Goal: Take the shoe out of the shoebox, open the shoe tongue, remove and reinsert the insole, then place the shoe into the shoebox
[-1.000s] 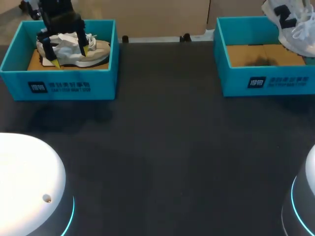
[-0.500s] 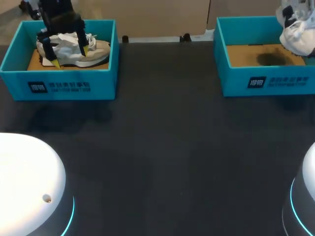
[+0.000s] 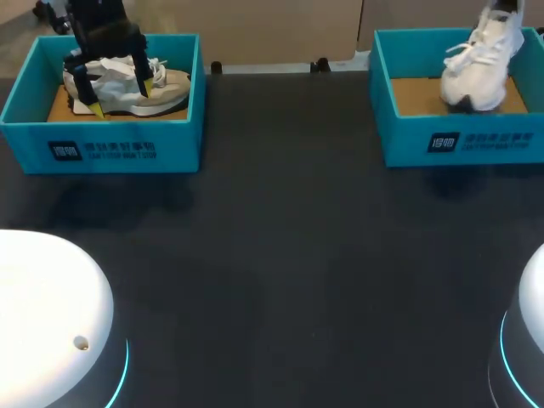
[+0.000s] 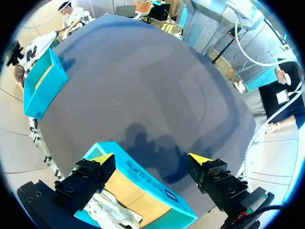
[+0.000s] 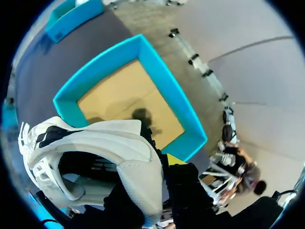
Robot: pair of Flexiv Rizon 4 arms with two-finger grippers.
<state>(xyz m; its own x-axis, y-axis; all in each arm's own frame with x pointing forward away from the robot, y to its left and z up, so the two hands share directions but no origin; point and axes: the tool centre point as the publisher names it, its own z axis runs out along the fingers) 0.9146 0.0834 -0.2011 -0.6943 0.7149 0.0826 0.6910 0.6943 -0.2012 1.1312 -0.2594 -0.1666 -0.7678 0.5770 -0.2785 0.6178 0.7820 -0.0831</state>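
Observation:
A beige and white shoe (image 3: 166, 89) lies in the left teal shoebox (image 3: 110, 144). My left gripper (image 3: 121, 95) hangs over it, open, its yellow tips on either side of the shoe's middle. In the left wrist view that gripper (image 4: 152, 160) stands wide open above the box's front wall (image 4: 147, 183), with the shoe (image 4: 112, 212) beneath it. A white shoe (image 3: 480, 59) hangs toe-down in the right teal shoebox (image 3: 459, 140). My right gripper (image 5: 159, 160) is shut on the heel collar of this white shoe (image 5: 109, 143), above the box's cardboard floor (image 5: 128, 100).
The dark tabletop (image 3: 280, 246) stretches between the two boxes and toward me. The round white bases of my arms (image 3: 42, 323) sit at the near corners. The left box shows far off in the right wrist view (image 5: 74, 19).
The white shoe has swung in from the right edge, turned, and now hangs toe-down lower over the right box. My left arm and the beige shoe have not moved.

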